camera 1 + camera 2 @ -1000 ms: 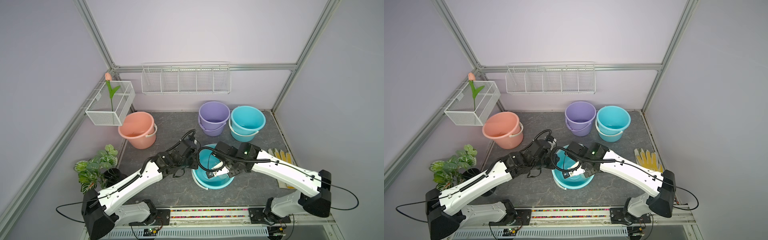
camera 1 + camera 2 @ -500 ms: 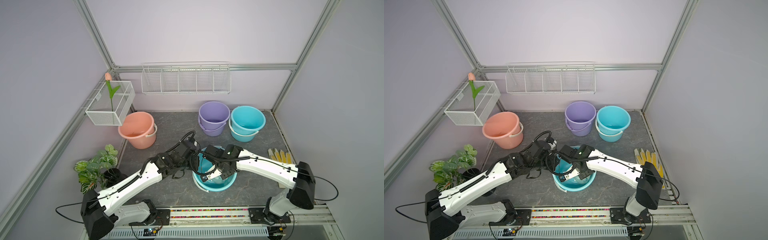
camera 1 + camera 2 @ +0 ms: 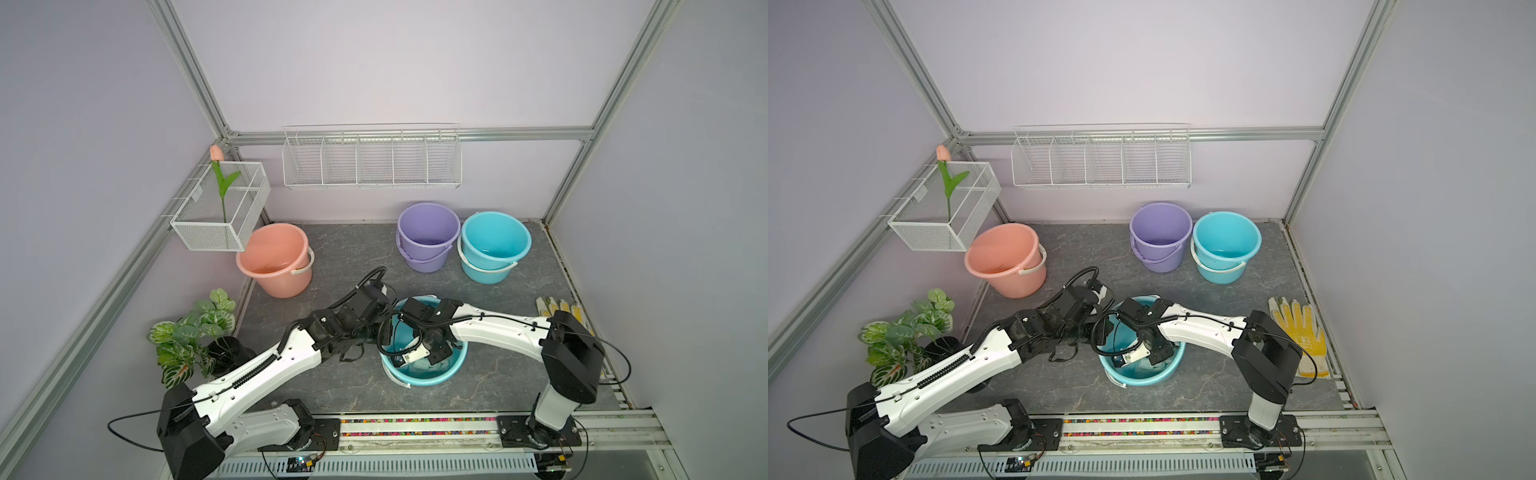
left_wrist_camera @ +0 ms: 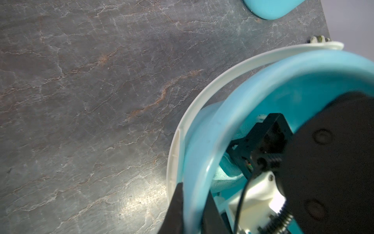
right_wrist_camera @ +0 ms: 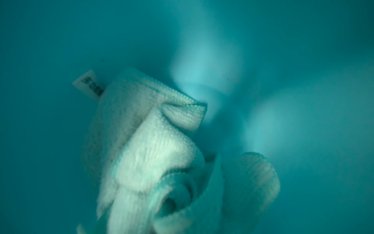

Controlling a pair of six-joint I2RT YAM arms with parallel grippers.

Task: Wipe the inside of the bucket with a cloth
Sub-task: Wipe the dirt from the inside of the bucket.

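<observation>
Grey tabletop point(image 3: 332, 249); inside the bucket point(image 3: 415, 380), cloth point(image 5: 145, 145) hangs bunched from right claw point(image 3: 434, 358).

Bucket point(image 3: 440, 375) at 6 o'clock: smooth teal plastic, soft sheen seen on the rim. Handle point(image 4: 283, 53): white plastic, matt. Cloth point(image 5: 153, 154): pale looped terry, soft, matt; tag point(image 5: 89, 85) smooth, printed. Table top point(image 4: 81, 101): dark stone-look slab, veined, low gloss. Wire rack point(image 3: 370, 158) at 12 o'clock: white coated metal. Glove point(image 3: 1300, 332) at 3 o'clock: knitted fabric, yellow-coated.
</observation>
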